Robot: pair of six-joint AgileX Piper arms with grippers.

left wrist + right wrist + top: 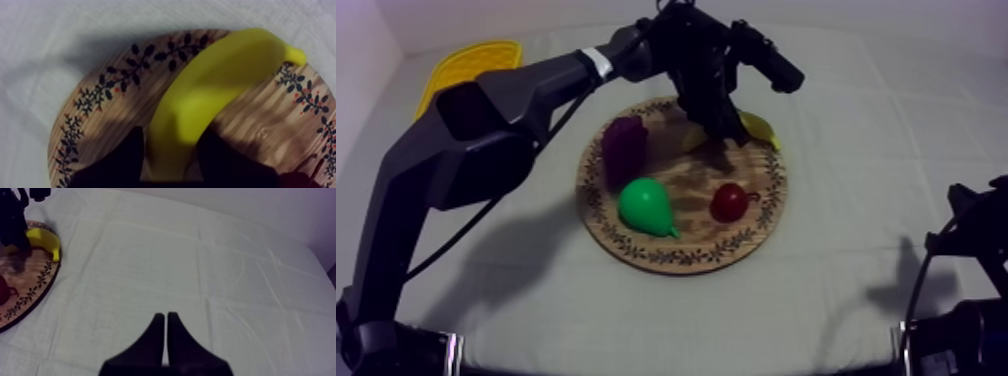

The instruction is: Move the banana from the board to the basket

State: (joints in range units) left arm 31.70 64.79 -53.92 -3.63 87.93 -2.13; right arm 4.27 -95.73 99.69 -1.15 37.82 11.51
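- Left gripper (172, 136) down at the far rim of the wooden board (636, 245), arm reaching in over the board's far-left side.
- Its black fingers (125, 160) sit one on each side of the banana (220, 75), still half open and closing: not yet closed round the banana near its thick middle.
- Banana at the board's far-right edge, curved along the patterned rim, one tip poking out past the rim over the cloth (856, 270).
- Can't tell whether the banana is lifted or resting on the wood; from the left wrist view it looks low against the board.
- Bunch of grapes (624, 145) on the board's left part, just beside the left gripper's arm line, apart from the banana.
- Pear (646, 207), green, on the board's near-left part, just below the grapes, tip pointing toward the near rim.
- Small red fruit (728, 202) on the board's near-right part, near the pear, not touching it.
- Yellow basket (471, 62) well apart from the board, off its far-left side, partly behind the left arm; nothing seen in the part that shows.
- Right gripper (165, 315) well apart from the board, off its right side, over bare cloth.
- Its fingers lie together as a narrow wedge, nothing between them.
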